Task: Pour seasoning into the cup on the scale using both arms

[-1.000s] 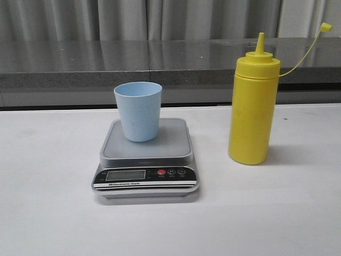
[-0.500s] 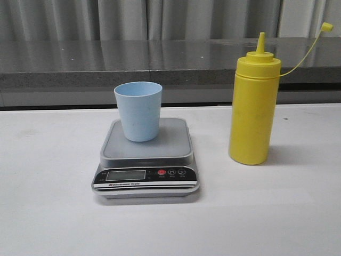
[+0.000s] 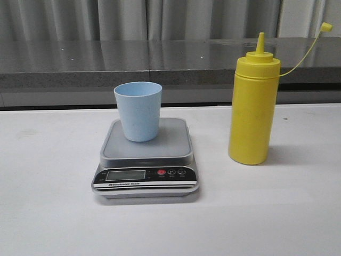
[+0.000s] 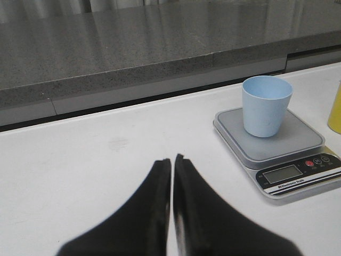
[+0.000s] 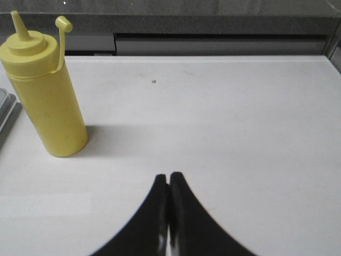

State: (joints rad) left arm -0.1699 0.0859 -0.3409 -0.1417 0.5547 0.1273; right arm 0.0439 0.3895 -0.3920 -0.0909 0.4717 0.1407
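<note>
Nearest the camera in the front view is just bare white bench (image 3: pixel 277 213), no arms showing at all there. You only get the claws from the wrist cams. The left claw (image 4: pixel 172 160) has its two black fingers pressed together with barely a slit between them, clenched on nothing, sitting over open bench short of the scale. The right claw (image 5: pixel 169 177) looks the same: fingers closed tip to tip, nothing in them, hanging over empty white surface well apart from the bottle.

Next back is the scale (image 3: pixel 146 176), black front panel facing the camera with its LCD display (image 3: pixel 125 174) and red button (image 3: pixel 161 172). I can't read anything on the display. The left wrist view shows the panel at an angle, and the right wrist view only catches a grey sliver of the scale at the picture's edge.

The cup (image 3: pixel 138 111), pale blue, stands upright on the scale's platform, toward its back half. The left wrist view looks down into it a little, but I can't tell what's inside.

The seasoning (image 3: pixel 253 104), a yellow squeeze bottle, stands upright on the bench to the right of the scale, not touching it. Its small cap (image 3: pixel 326 26) is off the nozzle, out on the tether. The left wrist cam only gets a yellow edge of it.

Behind everything there's a grey ledge (image 3: pixel 106 58), then curtains (image 3: pixel 122 18).
</note>
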